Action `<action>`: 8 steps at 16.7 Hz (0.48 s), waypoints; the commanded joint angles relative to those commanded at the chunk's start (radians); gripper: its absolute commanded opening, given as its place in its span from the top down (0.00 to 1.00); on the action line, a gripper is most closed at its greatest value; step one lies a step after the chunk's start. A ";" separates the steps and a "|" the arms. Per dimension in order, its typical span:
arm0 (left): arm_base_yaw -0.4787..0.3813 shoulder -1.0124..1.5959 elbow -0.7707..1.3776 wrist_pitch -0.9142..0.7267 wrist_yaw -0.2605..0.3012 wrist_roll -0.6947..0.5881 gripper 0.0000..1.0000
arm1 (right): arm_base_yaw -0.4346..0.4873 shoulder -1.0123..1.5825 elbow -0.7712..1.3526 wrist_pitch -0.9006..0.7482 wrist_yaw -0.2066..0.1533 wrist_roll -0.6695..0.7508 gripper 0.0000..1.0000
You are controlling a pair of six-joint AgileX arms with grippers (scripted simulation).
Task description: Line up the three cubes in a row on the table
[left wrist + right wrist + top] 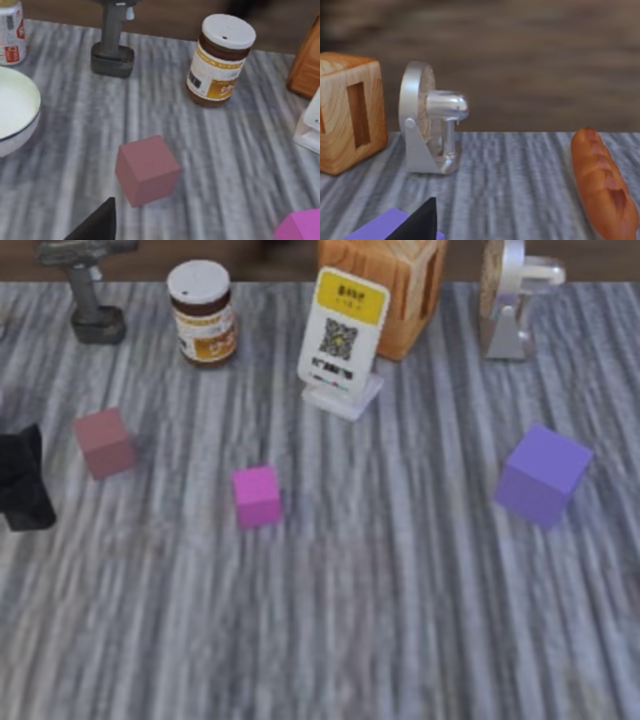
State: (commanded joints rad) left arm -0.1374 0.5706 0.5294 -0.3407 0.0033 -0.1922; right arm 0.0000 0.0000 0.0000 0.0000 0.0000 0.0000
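The dull red cube (103,442) sits on the table (400,620) just beside the left gripper (22,480), a little ahead of it and toward the table's middle; the left wrist view shows it close in front of a dark fingertip (97,225), untouched and turned slightly askew to the wood grain. The pink cube (257,496) lies farther the same way, well apart from the red one, and the purple cube (543,475) is far across the table, nearest the right arm, whose fingertip (420,220) shows just over that cube's top in the right wrist view. The three are scattered, not yet in a row. I cannot tell how far either gripper is open; neither appears to hold anything. The left arm is plainly the nearer to the red and pink cubes, so a short reach forward and inward would meet the red one. Beyond it stand a jar (202,312) and a drill (90,290), well back; the near half of the table is open, giving room to gather the cubes.
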 joint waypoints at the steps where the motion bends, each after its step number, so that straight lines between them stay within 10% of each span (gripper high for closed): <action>1: -0.022 0.110 0.089 -0.058 0.000 -0.031 0.00 | 0.000 0.000 0.000 0.000 0.000 0.000 0.00; 8: -0.180 0.933 0.721 -0.480 0.002 -0.254 0.00 | 0.000 0.000 0.000 0.000 0.000 0.000 0.00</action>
State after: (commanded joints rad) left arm -0.3174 1.5033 1.2502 -0.8204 0.0053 -0.4466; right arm 0.0000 0.0000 0.0000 0.0000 0.0000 0.0000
